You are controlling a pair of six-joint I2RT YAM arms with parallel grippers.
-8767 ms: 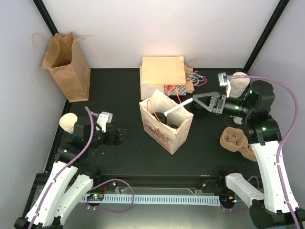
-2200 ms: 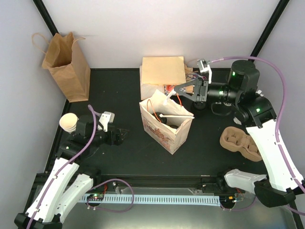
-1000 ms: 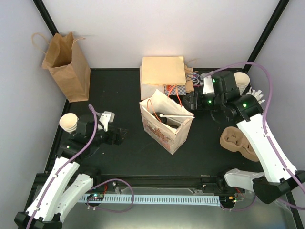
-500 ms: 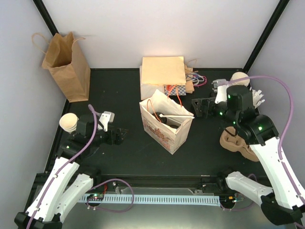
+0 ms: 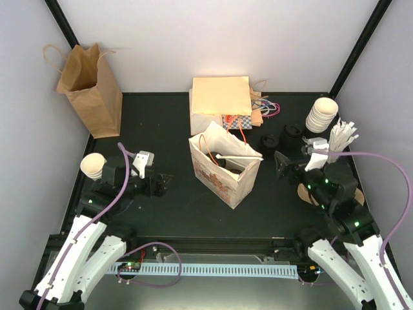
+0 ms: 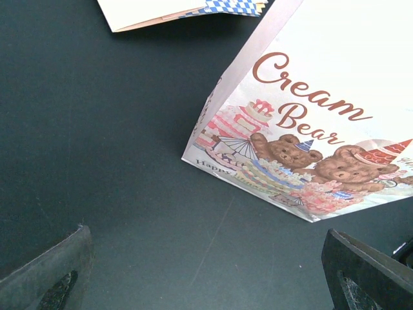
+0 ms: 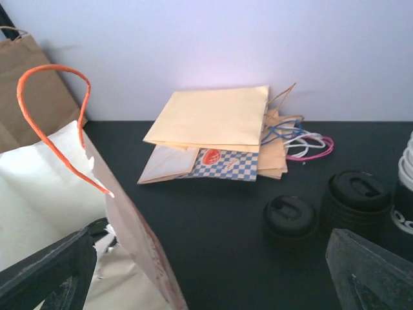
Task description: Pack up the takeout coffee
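Counter [image 5: 161, 123], black, carries white printed bag [image 5: 216, 175] upright at centre, mouth open. Right jaws, just right of bag, spread wide, holding nothing. Left jaws, left of bag, likewise wide and empty. Takeout coffee [image 5: 223, 162] sits inside bag, black lid showing.

Colours: white gift bag [image 6: 335, 77] on black counter [image 5: 161, 123].
Bag: orange handle [image 7: 51, 67], brown "Cream Bear" lettering, bear-and-cake print. Behind it: tan folded bags [image 7: 213, 119], one blue-white checked [image 7: 226, 166]. Right of it: black lids [image 7: 290, 216].
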